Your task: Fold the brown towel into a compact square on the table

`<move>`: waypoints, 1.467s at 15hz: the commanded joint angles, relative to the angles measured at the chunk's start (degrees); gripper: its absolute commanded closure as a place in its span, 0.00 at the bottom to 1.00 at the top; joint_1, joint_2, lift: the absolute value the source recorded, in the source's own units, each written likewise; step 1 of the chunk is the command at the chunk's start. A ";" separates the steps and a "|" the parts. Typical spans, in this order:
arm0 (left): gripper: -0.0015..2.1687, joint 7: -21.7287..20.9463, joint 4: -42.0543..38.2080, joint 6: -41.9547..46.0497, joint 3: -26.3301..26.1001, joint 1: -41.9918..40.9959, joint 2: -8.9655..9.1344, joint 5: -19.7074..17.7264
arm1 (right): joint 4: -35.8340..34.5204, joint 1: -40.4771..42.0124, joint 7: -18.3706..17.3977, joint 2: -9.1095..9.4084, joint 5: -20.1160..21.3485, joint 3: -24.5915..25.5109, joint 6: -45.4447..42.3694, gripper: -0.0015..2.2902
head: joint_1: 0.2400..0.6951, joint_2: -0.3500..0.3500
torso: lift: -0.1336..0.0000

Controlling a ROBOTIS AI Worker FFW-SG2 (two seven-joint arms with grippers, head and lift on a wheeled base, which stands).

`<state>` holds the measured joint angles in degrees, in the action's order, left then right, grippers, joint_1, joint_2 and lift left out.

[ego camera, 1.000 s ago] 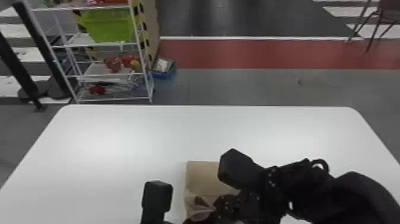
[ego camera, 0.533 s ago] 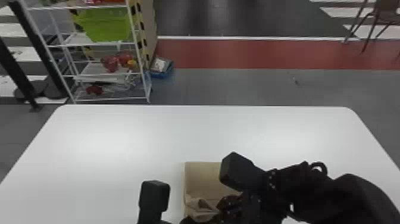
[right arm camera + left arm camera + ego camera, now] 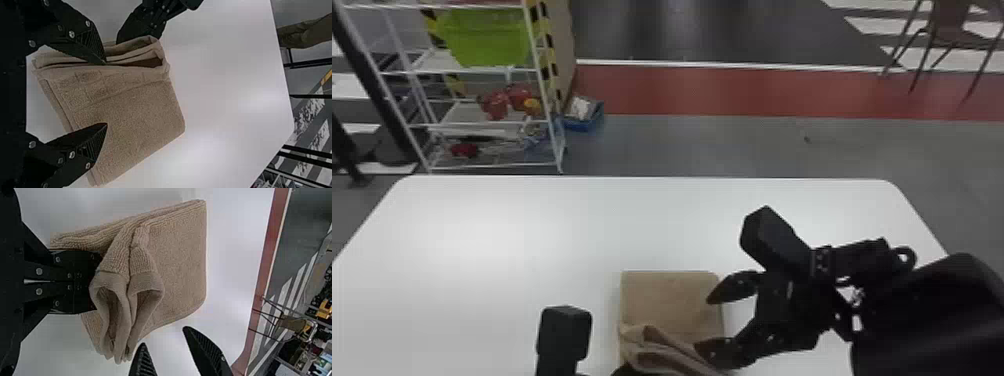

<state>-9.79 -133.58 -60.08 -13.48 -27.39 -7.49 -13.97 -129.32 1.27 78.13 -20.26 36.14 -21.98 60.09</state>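
Towel point(image 3: 667, 300) pinched in L grpr point(image 3: 626, 371), nr open R grpr point(image 3: 704, 322).

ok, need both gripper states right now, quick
Left gripper: closed, holding a bunched part of the brown terry-cloth towel.
Right gripper: open, beside the towel's folds, nothing clamped.

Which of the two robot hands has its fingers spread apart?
The right hand: its fingers are parted, while the left hand is shut on the brown towel.
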 commanded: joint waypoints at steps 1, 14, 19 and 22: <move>0.93 -0.23 -2.83 -0.70 0.38 -1.09 -0.24 0.00 | 0.47 0.67 0.19 0.31 -2.65 4.05 -1.60 0.02 | 1.00 0.40 | 0.08; 0.92 -1.29 -20.32 0.00 2.23 -10.32 -0.95 5.10 | 0.56 2.69 0.19 9.19 -26.82 26.90 1.92 0.02 | 1.00 0.40 | 0.08; 0.73 1.09 -15.49 11.25 1.35 -7.68 -0.95 7.91 | -4.80 13.94 0.19 13.67 -37.37 40.17 0.69 0.03 | 1.00 0.33 | 0.08; 0.21 1.61 -11.97 18.81 1.35 -6.28 -0.86 9.67 | -5.16 14.38 -0.09 18.59 -41.85 48.79 -5.64 0.03 | 1.00 0.29 | 0.08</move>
<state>-8.29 -147.12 -44.92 -12.12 -34.17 -8.36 -5.03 -134.37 15.37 78.12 -4.05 -2.73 22.10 57.75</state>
